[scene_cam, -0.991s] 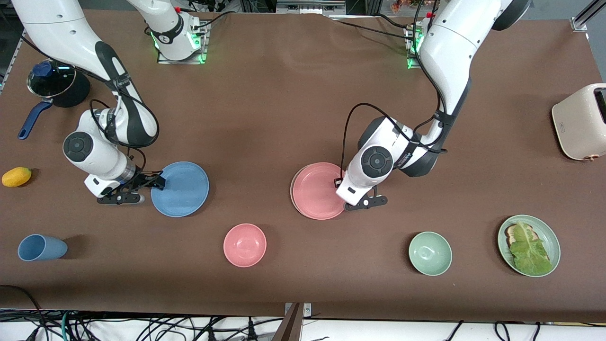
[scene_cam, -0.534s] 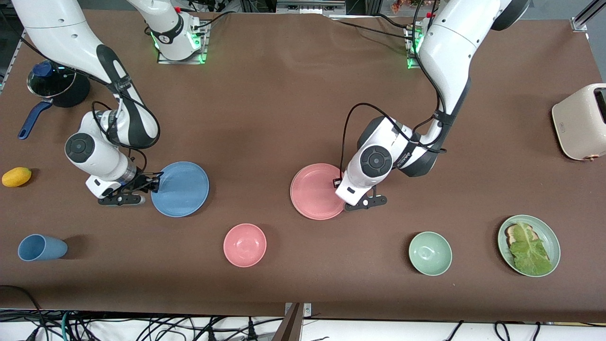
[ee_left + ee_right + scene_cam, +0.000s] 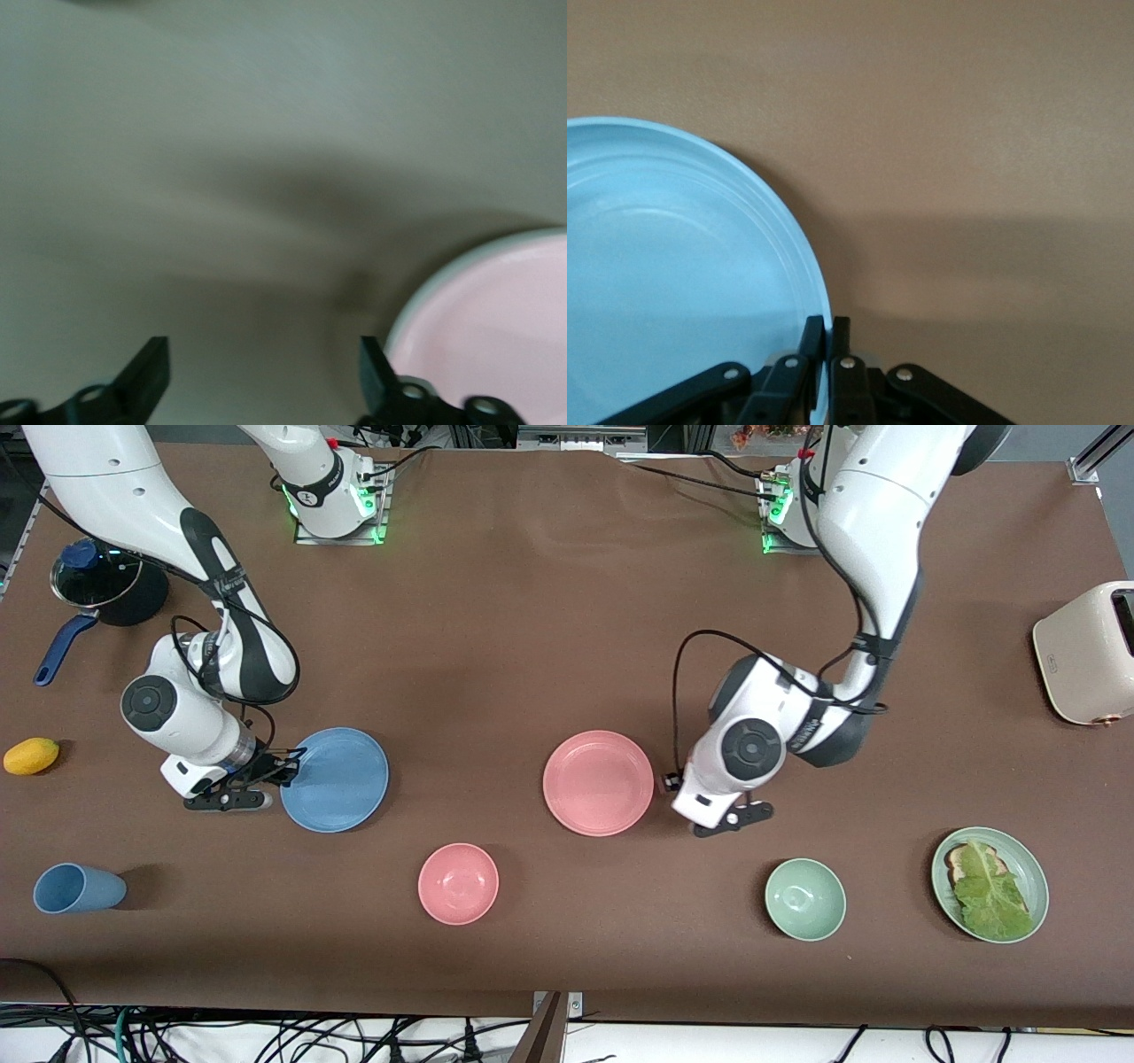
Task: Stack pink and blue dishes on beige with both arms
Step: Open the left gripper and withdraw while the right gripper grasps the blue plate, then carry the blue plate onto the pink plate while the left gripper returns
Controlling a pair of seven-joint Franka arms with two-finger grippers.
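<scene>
Blue plate (image 3: 335, 779): flat on the desk toward the right arm's end. You can expect it light, stiff and smooth; the thin raised rim is your only hold.
Pink plate (image 3: 598, 782): mid-desk, and it seems to sit on the beige plate, which you cannot see under it.
Right tool (image 3: 276, 769): pressed together on the blue plate's rim; the right wrist view shows the fingers (image 3: 811, 337) pinching the edge.
Left tool (image 3: 264, 372): spread wide, holding nothing, just beside the pink plate and clear of its rim.
</scene>
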